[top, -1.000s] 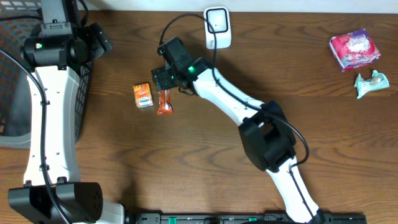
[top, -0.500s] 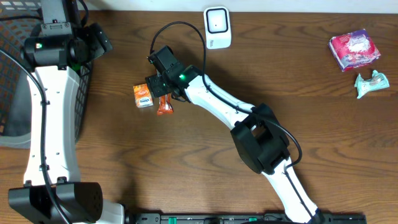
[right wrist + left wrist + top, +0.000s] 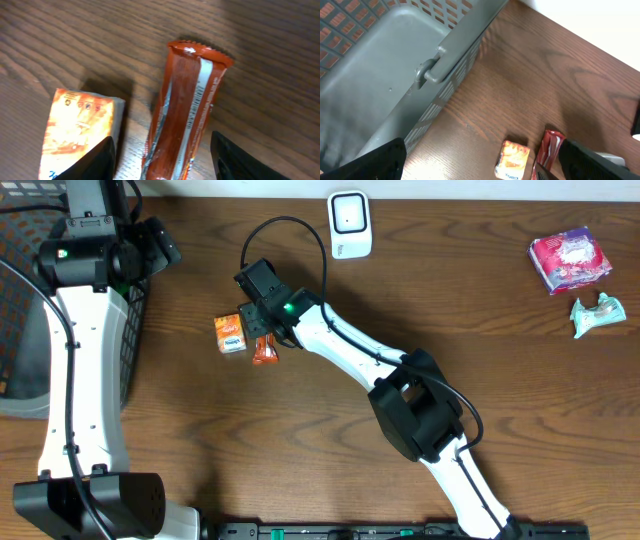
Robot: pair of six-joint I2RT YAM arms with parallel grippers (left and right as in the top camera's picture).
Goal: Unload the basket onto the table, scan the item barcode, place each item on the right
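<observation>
straddling the red snack bar [image 3: 187, 110] on the table, just right of the small orange box [image 3: 80, 125] and nearer than the scanner [image 3: 349, 222], my right gripper [image 3: 162, 155] has its jaws apart, not yet pinching; my left gripper [image 3: 485, 160] hangs wide and empty. one finger sits tight beside the box, so closing could drag it along, and the slick wrapper may slip or crumple over its barcode.

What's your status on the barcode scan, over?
Left gripper open, by basket. Right gripper open, straddling red snack bar on table. Orange box close beside it, not touching.
</observation>
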